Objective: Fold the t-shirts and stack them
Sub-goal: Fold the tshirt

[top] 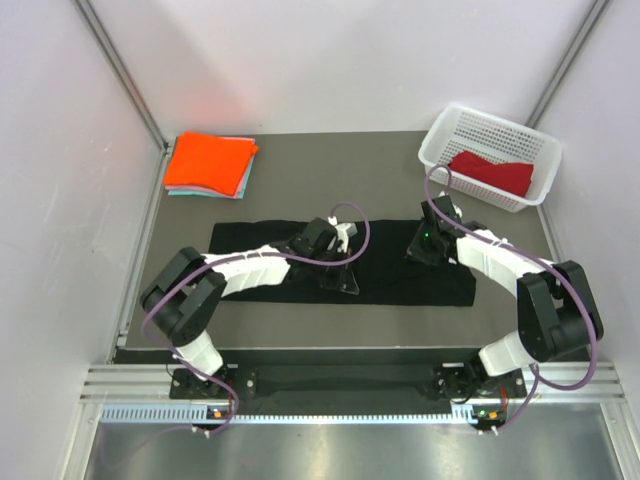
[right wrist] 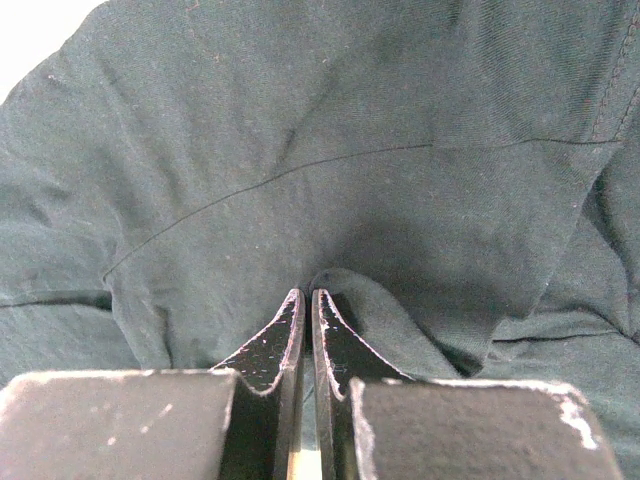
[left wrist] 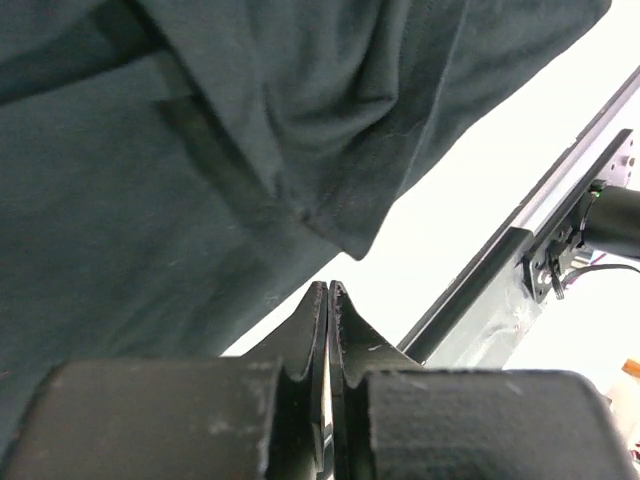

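At centre, soft blk tee (top: 400,285), creased strip

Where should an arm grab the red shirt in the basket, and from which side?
Probably best to pinch a raised fold on top of the red shirt, coming straight down from above. It lies bunched inside the basket, whose walls close off every side, so only its upper surface is open to the fingers.

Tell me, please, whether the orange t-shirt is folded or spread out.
Folded: the orange t-shirt lies as a compact square atop the teal t-shirt.
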